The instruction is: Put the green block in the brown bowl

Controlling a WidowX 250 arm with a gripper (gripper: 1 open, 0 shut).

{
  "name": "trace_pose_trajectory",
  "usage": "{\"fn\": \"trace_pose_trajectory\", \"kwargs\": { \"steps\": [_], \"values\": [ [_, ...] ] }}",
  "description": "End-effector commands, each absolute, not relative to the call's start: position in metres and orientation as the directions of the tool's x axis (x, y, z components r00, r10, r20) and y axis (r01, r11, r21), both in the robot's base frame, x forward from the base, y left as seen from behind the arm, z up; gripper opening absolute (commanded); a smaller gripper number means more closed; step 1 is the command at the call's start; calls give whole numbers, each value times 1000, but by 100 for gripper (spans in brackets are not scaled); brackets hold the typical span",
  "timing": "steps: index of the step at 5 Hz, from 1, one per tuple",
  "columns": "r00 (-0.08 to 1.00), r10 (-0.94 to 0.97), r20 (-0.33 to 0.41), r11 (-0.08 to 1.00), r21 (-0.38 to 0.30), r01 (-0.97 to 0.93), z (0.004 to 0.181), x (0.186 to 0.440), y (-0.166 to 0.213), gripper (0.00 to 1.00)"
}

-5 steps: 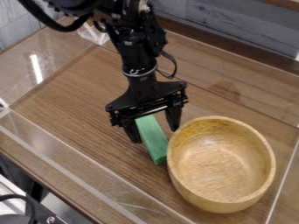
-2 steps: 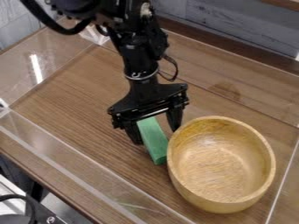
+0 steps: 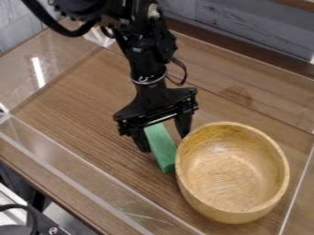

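The black robot gripper (image 3: 156, 124) is pointed straight down over the brown wood-grain table (image 3: 86, 101). Its jaws are spread wide, one finger (image 3: 127, 126) on the picture's left and the other finger on the right, near the bowl. No object is clamped between them.

The small elongated green rectangular block (image 3: 161, 147) lies flat on the table, directly beneath the gripper. Its upper end is positioned in the gap between the two spread fingers; its lower end projects out from under the gripper toward the near edge of the table. Whether the fingertips touch the sides of the block cannot be determined from this view.

The round light tan-brown wooden bowl (image 3: 233, 172) with a thick rim stands upright on the table, to the right of the block and the gripper. The right side of the block lies just beside the bowl's outer wall; contact between them cannot be confirmed. The interior of the bowl shows only bare wood grain.

A transparent plastic wall (image 3: 73, 179) is seen along the near and left edges of the table.
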State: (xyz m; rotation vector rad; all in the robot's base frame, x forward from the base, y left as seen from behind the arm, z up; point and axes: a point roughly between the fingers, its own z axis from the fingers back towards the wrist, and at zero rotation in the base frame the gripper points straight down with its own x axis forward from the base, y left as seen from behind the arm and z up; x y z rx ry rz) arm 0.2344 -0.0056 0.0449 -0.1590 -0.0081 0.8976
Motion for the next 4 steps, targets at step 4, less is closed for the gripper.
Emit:
{"fn": "trace_pose_trajectory", "kwargs": {
  "steps": [4],
  "values": [
    [613, 789, -41, 601, -157, -784, 43, 239, -7, 100]
  ]
}}
